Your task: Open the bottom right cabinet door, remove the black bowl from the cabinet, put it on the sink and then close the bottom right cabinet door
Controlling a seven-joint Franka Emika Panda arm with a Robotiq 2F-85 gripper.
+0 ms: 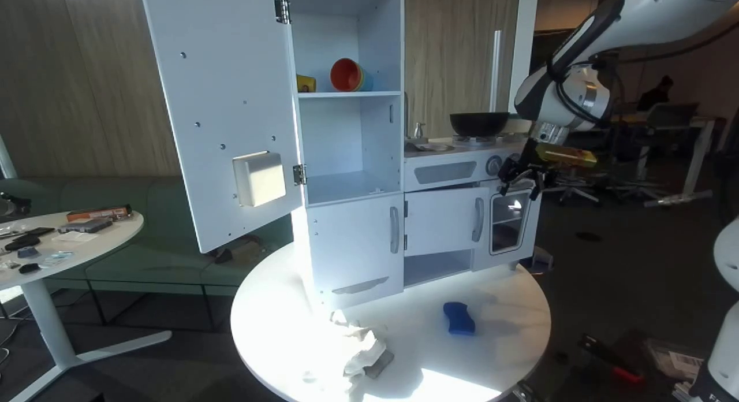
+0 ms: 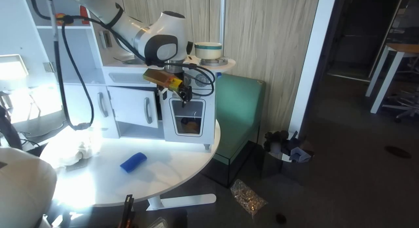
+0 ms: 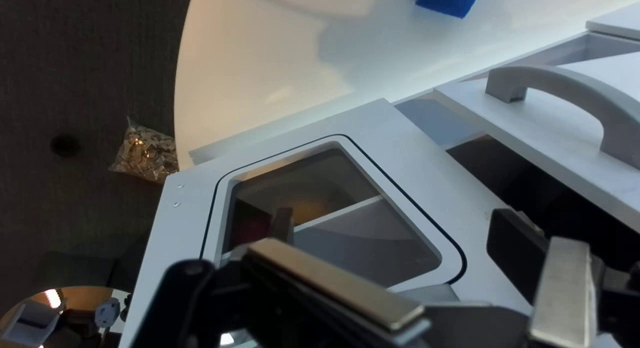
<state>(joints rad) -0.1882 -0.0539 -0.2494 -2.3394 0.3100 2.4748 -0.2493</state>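
The bottom right cabinet door [image 1: 509,220] is white with a framed window and is shut; it also shows in an exterior view [image 2: 166,118] and the wrist view [image 3: 380,133]. Through its window a dark, partly brownish bowl-like shape [image 2: 191,125] shows dimly; it also shows in an exterior view [image 1: 506,237]. The sink [image 1: 434,147] is a small basin in the counter; the arm partly covers it in an exterior view [image 2: 132,61]. My gripper [image 1: 521,188] is open and empty in front of the door's upper part, with its fingers apart in the wrist view [image 3: 395,233].
The middle cabinet door [image 1: 443,220] stands slightly ajar beside it. The tall upper-left door [image 1: 231,113] is wide open. A black pan [image 1: 479,125] and a cream pot [image 2: 208,51] stand on the counter. A blue sponge [image 1: 459,318] and white cloth [image 1: 361,347] lie on the table.
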